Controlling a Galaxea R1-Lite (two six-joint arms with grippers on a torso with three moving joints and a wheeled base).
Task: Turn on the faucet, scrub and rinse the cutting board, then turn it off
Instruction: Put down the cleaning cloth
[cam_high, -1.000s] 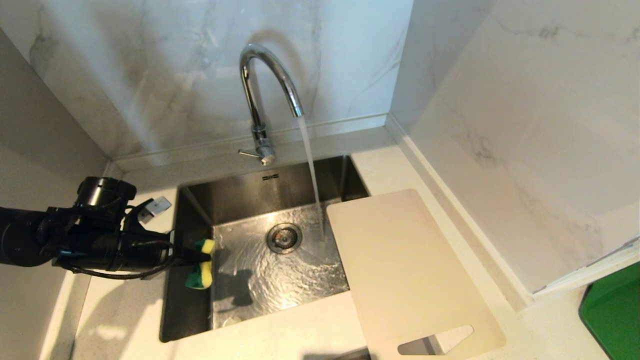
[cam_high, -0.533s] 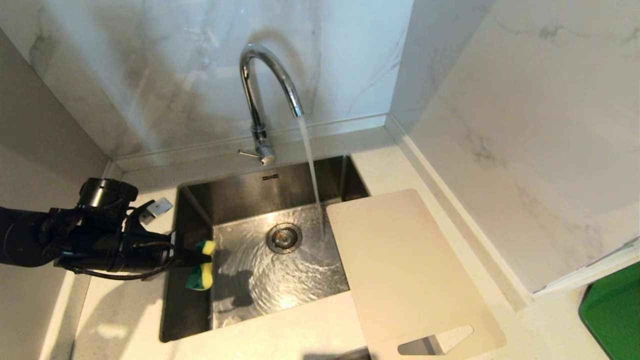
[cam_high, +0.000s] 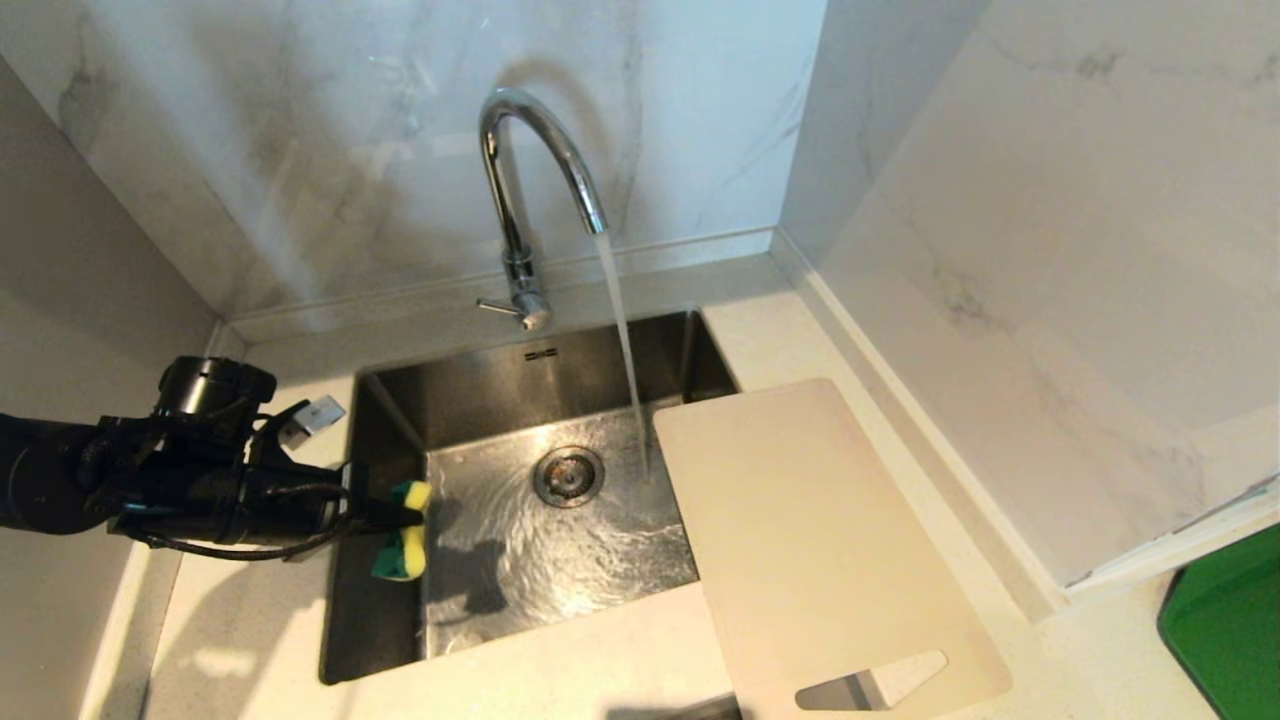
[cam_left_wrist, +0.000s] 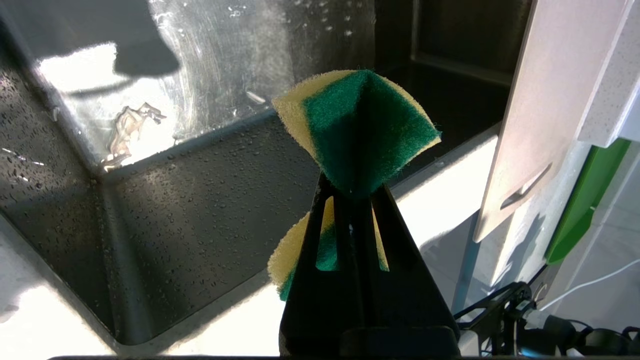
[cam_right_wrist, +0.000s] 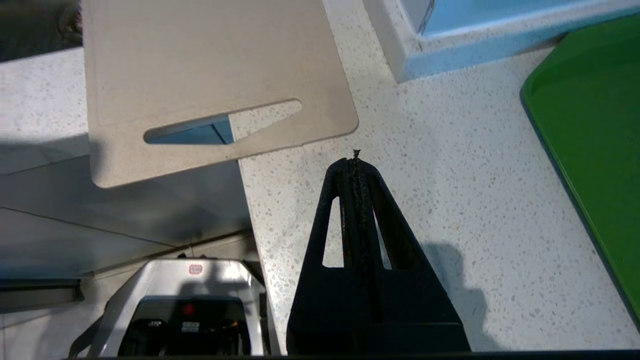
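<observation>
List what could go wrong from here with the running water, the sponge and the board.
1. The cream-white plastic cutting board overhangs the steel sink and the counter front; pushing on it may tip it.
2. The left gripper pinches only the middle of the green-and-yellow sponge, so scrubbing might pull it loose.
3. The chrome faucet stream misses the board, wasting water.

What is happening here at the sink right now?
The faucet is running into the sink. The left gripper holds a sponge at the sink's left side, clear of the stream. The cutting board lies on the counter, partly over the sink, not yet scrubbed. The right gripper is shut, empty, near the board's handle end.
</observation>
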